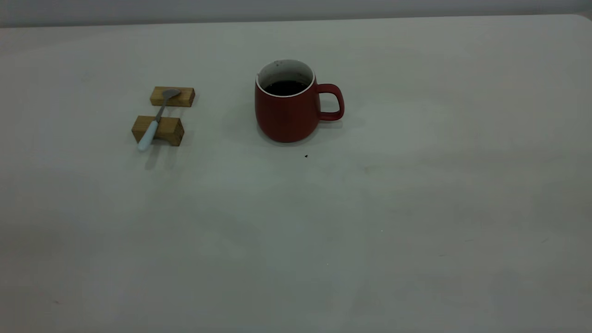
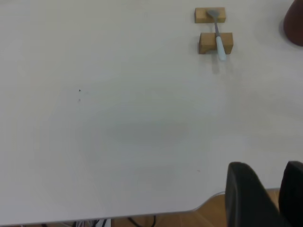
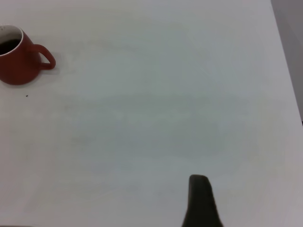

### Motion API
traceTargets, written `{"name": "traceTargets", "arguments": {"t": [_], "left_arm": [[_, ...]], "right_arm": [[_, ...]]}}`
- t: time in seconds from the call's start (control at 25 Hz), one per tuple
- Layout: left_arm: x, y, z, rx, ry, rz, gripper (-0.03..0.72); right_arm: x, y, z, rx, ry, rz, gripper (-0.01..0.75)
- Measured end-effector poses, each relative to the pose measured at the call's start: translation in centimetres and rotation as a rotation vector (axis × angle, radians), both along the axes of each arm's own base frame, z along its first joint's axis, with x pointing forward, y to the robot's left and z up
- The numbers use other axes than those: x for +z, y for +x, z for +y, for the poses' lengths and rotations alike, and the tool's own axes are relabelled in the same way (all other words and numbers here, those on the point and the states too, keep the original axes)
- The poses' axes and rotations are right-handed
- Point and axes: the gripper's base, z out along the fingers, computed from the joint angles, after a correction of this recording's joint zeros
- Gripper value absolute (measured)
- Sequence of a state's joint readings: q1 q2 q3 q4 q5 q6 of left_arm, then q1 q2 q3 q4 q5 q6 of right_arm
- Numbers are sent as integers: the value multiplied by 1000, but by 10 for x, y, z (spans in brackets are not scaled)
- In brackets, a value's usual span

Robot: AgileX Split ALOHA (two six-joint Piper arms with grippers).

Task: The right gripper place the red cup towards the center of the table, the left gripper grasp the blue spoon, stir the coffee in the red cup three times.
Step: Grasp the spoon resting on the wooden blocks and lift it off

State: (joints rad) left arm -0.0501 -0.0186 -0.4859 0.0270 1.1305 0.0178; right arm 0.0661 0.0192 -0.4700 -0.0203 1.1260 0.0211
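Both arms wait at the desk (image 1: 416, 194) edge: the left claw (image 2: 270, 189) with fingers apart, the right claw (image 3: 201, 198) showing one finger, its state unclear. The blue spoon (image 1: 157, 119) bridges two wooden blocks (image 1: 158, 130), handle raised for gripping. The red cup (image 1: 287, 107) of coffee (image 1: 286, 87) stands well apart near centre, handle toward the right arm.

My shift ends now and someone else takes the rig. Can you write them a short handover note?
Left gripper: parked over the near table edge, open, holding nothing.
Right gripper: away from the cup, only one finger shows.
Red cup with coffee stands upright near the middle of the table, handle toward the right arm.
Blue spoon rests across two wooden blocks, ungrasped.
Left: grasp the spoon, stir three times.
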Motion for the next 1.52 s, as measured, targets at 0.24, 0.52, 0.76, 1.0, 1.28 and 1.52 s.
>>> {"name": "traceTargets", "arguments": {"t": [0.24, 0.52, 0.76, 1.0, 1.28, 1.52], "left_arm": [[0, 0, 0, 2, -3, 0, 244], [0, 0, 0, 4, -5, 0, 244], [16, 15, -1, 27, -37, -25, 325], [29, 66, -4, 40, -47, 81, 484], [28, 146, -8, 53, -50, 265, 505], [9, 213, -16, 69, -108, 440, 505]], "right_arm": [[0, 0, 0, 0, 0, 1, 578], [0, 0, 0, 0, 0, 1, 578], [0, 0, 0, -1, 1, 2, 578], [0, 0, 0, -1, 1, 2, 578], [0, 0, 0, -1, 1, 3, 578], [0, 0, 0, -1, 1, 3, 578]]}}
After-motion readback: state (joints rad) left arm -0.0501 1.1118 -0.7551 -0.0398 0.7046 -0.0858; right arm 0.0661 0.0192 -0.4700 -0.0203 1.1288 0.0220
